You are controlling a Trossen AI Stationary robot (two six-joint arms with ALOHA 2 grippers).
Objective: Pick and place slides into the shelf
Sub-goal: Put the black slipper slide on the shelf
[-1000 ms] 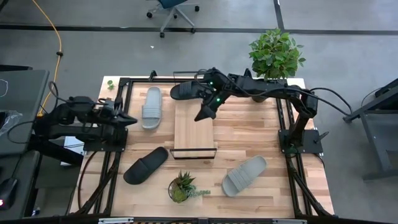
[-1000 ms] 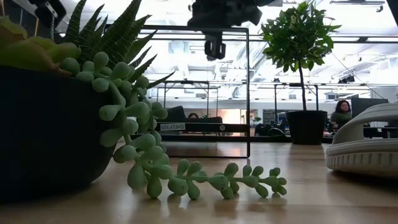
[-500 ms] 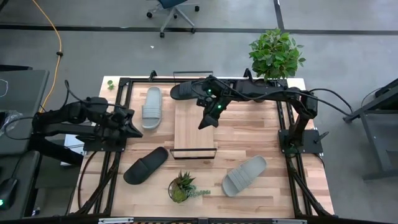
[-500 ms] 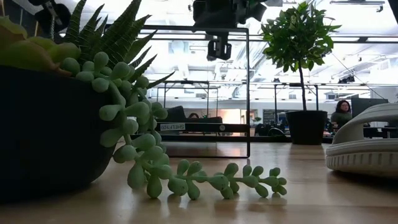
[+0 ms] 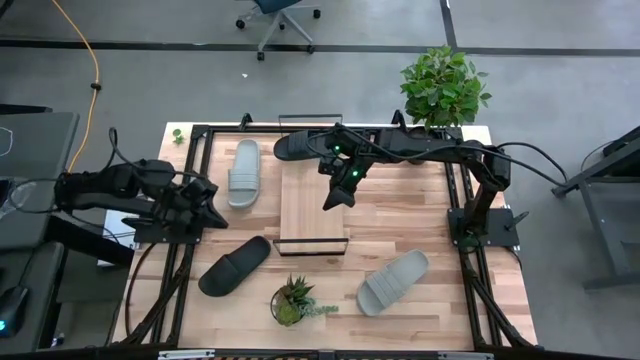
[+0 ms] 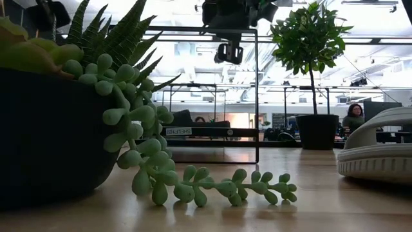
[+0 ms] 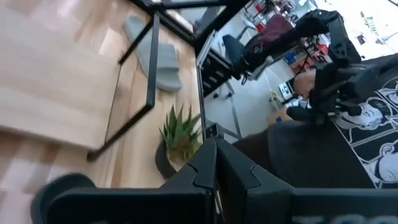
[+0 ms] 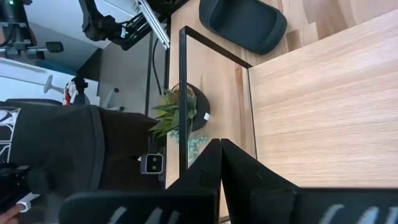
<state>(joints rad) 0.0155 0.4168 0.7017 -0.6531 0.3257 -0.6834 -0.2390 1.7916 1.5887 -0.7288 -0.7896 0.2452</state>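
Four slides lie on the table. One grey slide [image 5: 243, 172] is left of the shelf and one grey slide [image 5: 393, 282] is near the right front. A black slide [image 5: 235, 265] is at the left front; another black slide [image 5: 295, 146] is on the shelf's far end, partly under my right arm. The shelf [image 5: 312, 205] is a light-wood board with a black wire frame, mid-table. My right gripper [image 5: 335, 198] hovers shut above the board [image 8: 323, 106], holding nothing. My left gripper [image 5: 213, 214] is shut and empty, above the table's left edge, between the left-hand grey and black slides.
A small potted succulent [image 5: 291, 302] stands near the front edge, between the two near slides. A larger potted plant [image 5: 440, 88] stands at the far right corner. A black metal frame [image 5: 190, 190] runs along the table's sides. A person [image 6: 353, 118] sits in the room behind.
My left gripper has swung toward the near edge and a little rightward, coming closer to the front black slide. My right gripper has drifted slightly toward the near edge above the shelf board. No slide has moved.
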